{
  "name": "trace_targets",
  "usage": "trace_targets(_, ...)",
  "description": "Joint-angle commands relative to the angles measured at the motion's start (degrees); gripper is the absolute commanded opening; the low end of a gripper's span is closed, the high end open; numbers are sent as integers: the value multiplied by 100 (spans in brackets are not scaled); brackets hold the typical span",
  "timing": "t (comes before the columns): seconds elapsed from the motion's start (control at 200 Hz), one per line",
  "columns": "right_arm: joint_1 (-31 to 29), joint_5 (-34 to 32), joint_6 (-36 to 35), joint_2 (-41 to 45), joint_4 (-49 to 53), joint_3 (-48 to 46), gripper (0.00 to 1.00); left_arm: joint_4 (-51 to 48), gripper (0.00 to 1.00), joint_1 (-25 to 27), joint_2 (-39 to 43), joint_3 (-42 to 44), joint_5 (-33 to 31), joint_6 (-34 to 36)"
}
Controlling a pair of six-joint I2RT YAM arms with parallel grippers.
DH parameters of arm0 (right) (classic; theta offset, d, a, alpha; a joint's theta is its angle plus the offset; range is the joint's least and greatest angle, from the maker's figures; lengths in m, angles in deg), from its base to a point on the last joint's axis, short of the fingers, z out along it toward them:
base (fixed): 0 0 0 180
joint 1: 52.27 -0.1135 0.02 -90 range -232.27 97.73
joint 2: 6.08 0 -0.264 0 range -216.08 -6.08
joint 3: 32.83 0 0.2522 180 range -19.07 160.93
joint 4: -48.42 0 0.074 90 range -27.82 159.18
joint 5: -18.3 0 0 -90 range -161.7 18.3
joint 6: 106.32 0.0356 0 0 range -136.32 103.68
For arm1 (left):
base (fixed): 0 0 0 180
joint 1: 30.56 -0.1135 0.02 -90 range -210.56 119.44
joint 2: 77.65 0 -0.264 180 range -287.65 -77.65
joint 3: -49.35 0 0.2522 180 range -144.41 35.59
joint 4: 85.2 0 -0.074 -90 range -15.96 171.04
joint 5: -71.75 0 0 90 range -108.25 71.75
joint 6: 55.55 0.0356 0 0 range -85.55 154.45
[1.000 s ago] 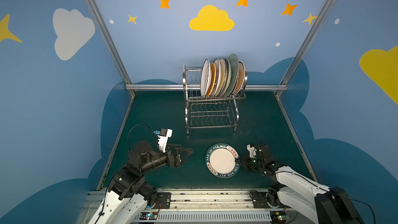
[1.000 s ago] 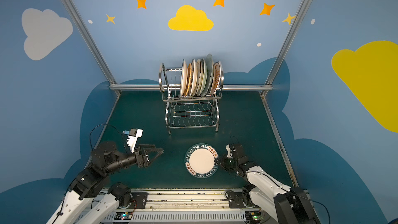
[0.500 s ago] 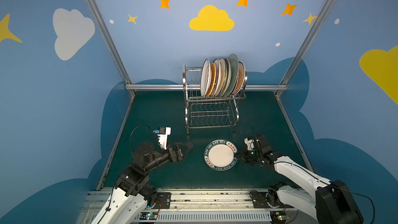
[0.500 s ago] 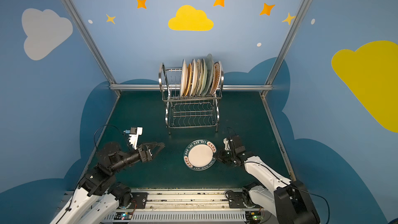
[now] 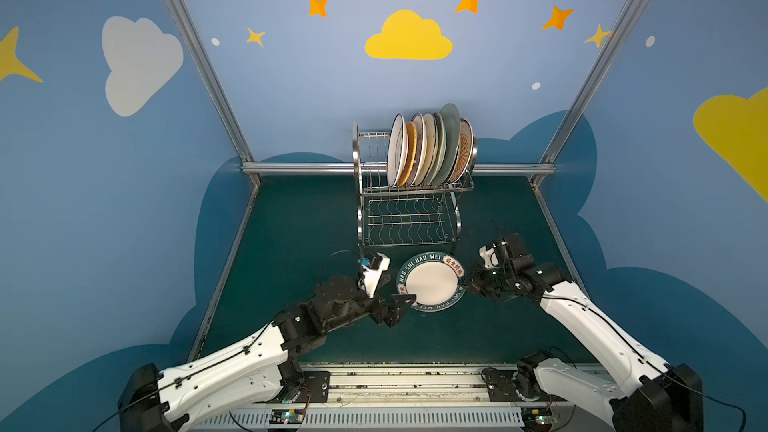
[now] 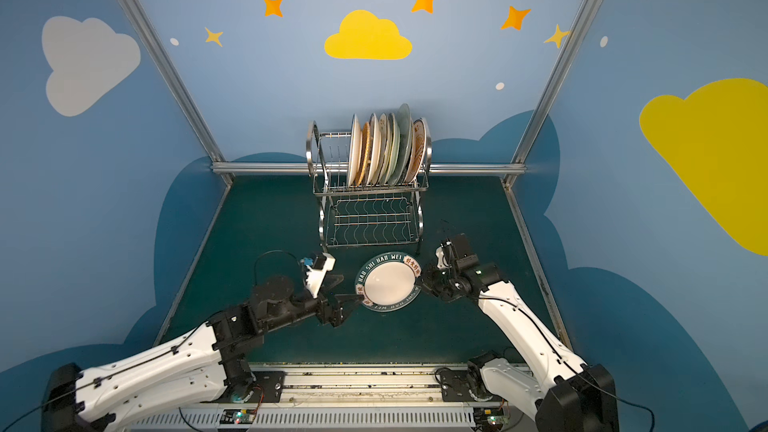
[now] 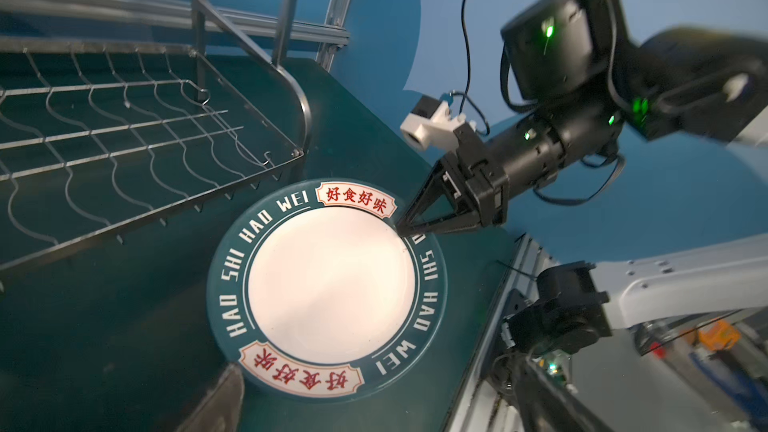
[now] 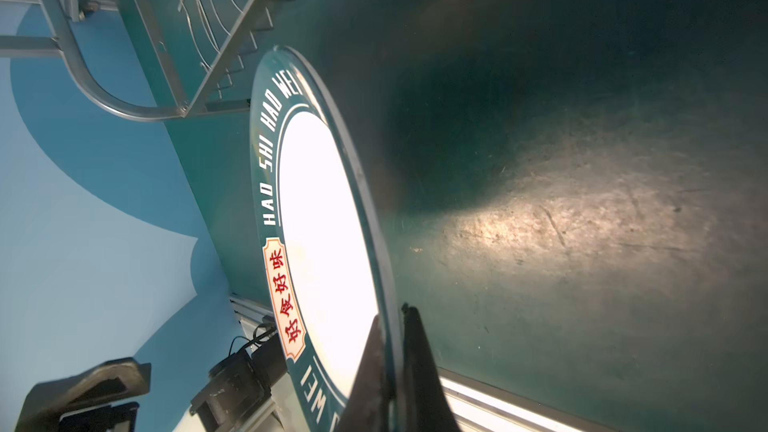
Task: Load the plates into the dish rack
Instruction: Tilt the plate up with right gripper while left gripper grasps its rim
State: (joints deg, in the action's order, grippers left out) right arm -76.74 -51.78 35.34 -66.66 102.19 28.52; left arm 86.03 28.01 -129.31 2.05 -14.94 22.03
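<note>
Teal lettered plate (image 5: 430, 283) (image 6: 388, 282) sat out front of the dish rack (image 5: 415, 191) (image 6: 370, 192), near the middle of the green table (image 5: 299, 222), white centre facing up.

Right jaws were clamped on the plate's right rim. In the right wrist view the rim ran between the two dark fingers (image 8: 370, 376), one on the printed face, one on the underside. The left wrist view showed the same pinch, with the tips meeting at the inner edge of the teal band (image 7: 428, 284).

The plate (image 8: 328, 222) stood clear of the table on the held side, with a dark shadow under it. Could not tell whether its far edge touched the table.

Left jaws were wide apart, low at the plate's near-left rim. In both top views one fingertip (image 5: 405, 299) (image 6: 353, 297) overlapped that rim. In the left wrist view a fingertip (image 7: 224, 396) lay just beside the red-lettered panel. Contact not clear.

The rack stood against the back rail. The racked plates (image 5: 428, 147) (image 6: 384, 147) stood on edge in the upper tier, packed toward its right end and leaning slightly.
</note>
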Motion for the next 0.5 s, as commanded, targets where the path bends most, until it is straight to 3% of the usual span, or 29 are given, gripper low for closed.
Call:
trace_targets(0.0, 4, -322, 107, 296, 603, 361, 0, 72, 100, 468, -541, -439, -766, 1830)
trace_targets(0.26, 3, -738, 210, 946, 319, 281, 0, -401, 99, 1229, -1765, -1203, -970, 3770)
trace_targets(0.496, 4, -706, 438, 1098, 349, 323, 0, -183, 92, 1468, -2429, -1467, -1220, 4365)
